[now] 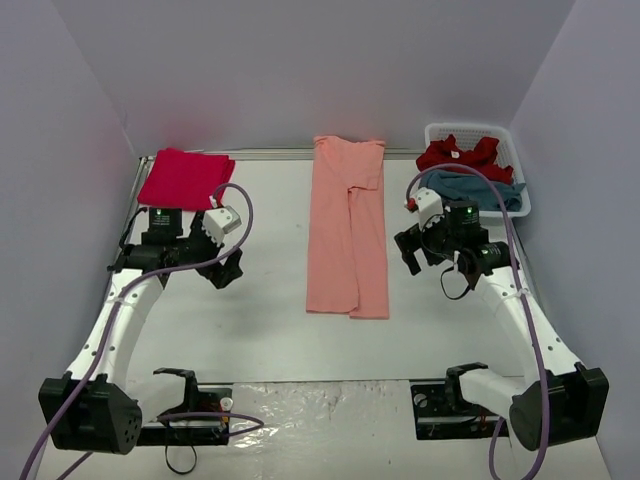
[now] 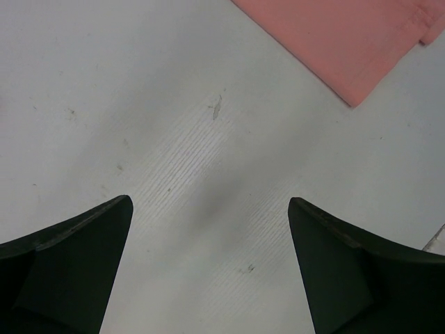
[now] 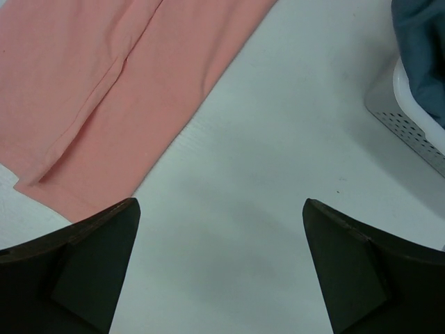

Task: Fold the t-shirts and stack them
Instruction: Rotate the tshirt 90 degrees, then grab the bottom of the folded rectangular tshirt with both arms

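Note:
A salmon-orange t-shirt (image 1: 347, 225) lies in the table's middle, folded lengthwise into a long strip; its corner (image 2: 348, 49) shows in the left wrist view and its edge (image 3: 104, 90) in the right wrist view. A folded crimson t-shirt (image 1: 184, 178) rests at the far left. Another crimson t-shirt (image 1: 458, 154) and a teal-blue t-shirt (image 1: 475, 188) sit in the white basket (image 1: 510, 135). My left gripper (image 1: 226, 268) hovers open over bare table left of the strip. My right gripper (image 1: 408, 252) stands open just right of the strip, nothing between its fingers.
The white slotted basket (image 3: 410, 118) stands at the far right corner, close behind my right gripper. Grey walls close in the table on three sides. Both arm bases sit at the near edge.

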Controlling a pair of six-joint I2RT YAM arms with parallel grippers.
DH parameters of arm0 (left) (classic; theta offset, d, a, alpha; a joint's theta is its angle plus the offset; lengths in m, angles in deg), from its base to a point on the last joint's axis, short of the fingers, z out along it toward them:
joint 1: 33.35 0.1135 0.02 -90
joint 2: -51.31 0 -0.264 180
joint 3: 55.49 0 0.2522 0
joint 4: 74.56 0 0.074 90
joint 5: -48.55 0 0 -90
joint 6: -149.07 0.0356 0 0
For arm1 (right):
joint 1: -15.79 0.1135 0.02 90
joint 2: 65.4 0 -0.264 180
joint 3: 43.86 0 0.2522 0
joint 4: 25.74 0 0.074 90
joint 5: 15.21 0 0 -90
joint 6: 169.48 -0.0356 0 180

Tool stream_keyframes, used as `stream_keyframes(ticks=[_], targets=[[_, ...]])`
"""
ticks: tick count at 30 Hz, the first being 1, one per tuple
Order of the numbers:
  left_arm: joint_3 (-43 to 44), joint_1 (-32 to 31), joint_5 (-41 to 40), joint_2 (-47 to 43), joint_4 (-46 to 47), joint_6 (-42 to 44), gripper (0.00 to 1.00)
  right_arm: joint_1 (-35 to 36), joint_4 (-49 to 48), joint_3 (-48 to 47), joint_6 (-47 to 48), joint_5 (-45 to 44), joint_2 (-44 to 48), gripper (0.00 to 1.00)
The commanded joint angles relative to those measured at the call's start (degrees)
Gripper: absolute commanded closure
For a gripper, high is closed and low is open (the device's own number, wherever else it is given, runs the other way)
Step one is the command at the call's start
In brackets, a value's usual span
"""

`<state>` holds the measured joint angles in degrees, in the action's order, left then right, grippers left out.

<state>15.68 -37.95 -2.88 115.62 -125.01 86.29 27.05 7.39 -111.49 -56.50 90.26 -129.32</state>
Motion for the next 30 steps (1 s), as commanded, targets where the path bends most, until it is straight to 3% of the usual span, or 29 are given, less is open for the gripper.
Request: stream_keyframes(ticks=[1, 5, 11, 14, 18, 22, 27, 30], targets=[[0.3, 0.1, -0.9, -2.8, 3.6, 0.5, 0.06, -3.8, -4.7, 1.5, -1.9, 0.5, 2.9, 0.00], [-0.4, 1.2, -7.4, -2.3, 5.4, -1.7, 0.06, -8.2, -7.3, 5.1, -1.6, 7.3, 6.7, 0.00], [-5.8, 2.8, -15.4, 0.6, 20.2, -12.2, 0.06, -8.8, -13.7, 9.7, -5.7, 7.1, 6.6, 0.00], [-11.6, 3.5, -13.1, 1.3, 30.5, -13.8, 0.06, -8.8, -14.7, 10.4, -6.3, 5.3, 6.0, 0.00], [-19.6, 3.5, -17.4, 0.5, 47.6, -15.6, 0.06, -10.1, -18.7, 11.8, -8.4, 4.0, 8.6, 0.00], [-23.1, 4.0, -21.3, 2.6, 54.7, -18.7, 0.06, -13.3, -24.0, 16.2, -11.7, 8.8, 12.1, 0.00], [-27.5, 4.0, -24.9, 9.5, 68.7, -19.8, 0.06, -15.8, -24.9, 18.4, -11.7, 9.5, 11.8, 0.00], [-26.9, 4.2, -26.1, 13.8, 72.1, -20.5, 0.06, -16.7, -25.1, 18.3, -11.6, 9.0, 11.7, 0.00]])
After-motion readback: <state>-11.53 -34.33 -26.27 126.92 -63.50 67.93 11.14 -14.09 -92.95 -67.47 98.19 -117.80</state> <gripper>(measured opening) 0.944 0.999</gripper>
